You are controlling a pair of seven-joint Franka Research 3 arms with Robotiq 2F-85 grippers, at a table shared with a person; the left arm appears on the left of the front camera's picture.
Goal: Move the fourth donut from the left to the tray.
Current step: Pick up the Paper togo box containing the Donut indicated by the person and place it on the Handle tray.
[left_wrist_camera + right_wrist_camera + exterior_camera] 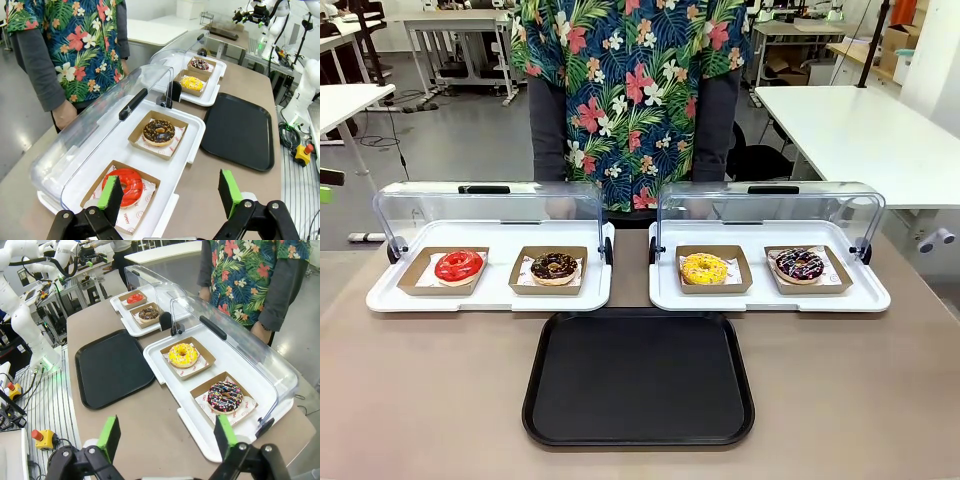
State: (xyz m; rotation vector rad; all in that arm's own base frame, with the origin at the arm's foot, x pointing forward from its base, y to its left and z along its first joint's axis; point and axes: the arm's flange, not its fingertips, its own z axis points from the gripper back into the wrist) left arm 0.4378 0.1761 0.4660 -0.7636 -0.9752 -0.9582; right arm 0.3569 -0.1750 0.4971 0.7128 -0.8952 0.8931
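Fourth donut (799, 264) lies flat, hole facing up.

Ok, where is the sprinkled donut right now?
The sprinkled donut sits far right in the front view, in its cardboard holder on the right-hand white display tray, next to the yellow donut.

Person's hands (560, 208), seemingly behind clear lids (440, 215), blurred
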